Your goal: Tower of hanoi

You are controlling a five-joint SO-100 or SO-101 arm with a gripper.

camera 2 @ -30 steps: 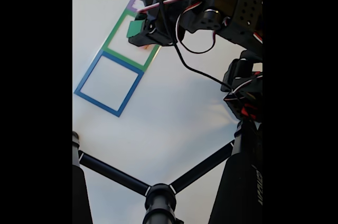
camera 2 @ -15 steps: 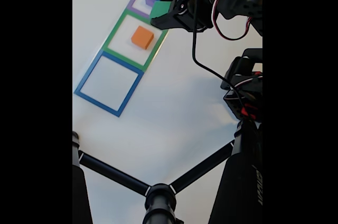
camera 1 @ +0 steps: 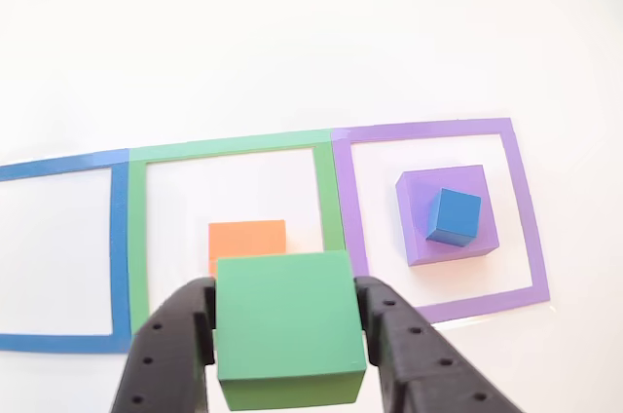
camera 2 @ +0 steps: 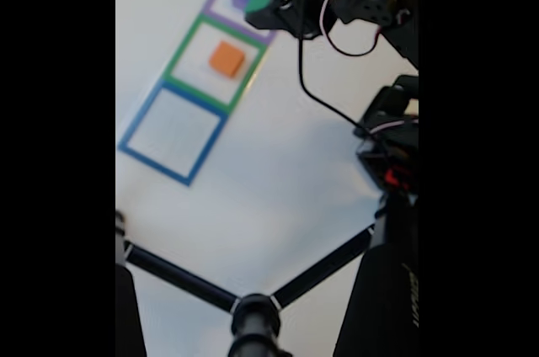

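My gripper (camera 1: 288,355) is shut on a green cube (camera 1: 288,325), which it holds in the air above the white table. In the fixed view the same green cube (camera 2: 258,0) hangs near the purple square. An orange block (camera 1: 247,238) lies flat inside the green-outlined square (camera 1: 331,189), partly hidden behind the held cube. A small blue cube (camera 1: 455,217) sits on a larger purple block (camera 1: 421,238) inside the purple-outlined square (camera 1: 521,208). The orange block (camera 2: 227,58) also shows in the fixed view.
A blue-outlined square (camera 1: 119,238) lies to the left of the green one in the other view, with nothing in it. In the fixed view a black tripod (camera 2: 253,311) spreads across the bottom and the arm's base (camera 2: 392,155) stands at the right.
The gripper has lifted with the green cube off the green-outlined square, uncovering the orange block, and moved up the fixed view towards the purple square.
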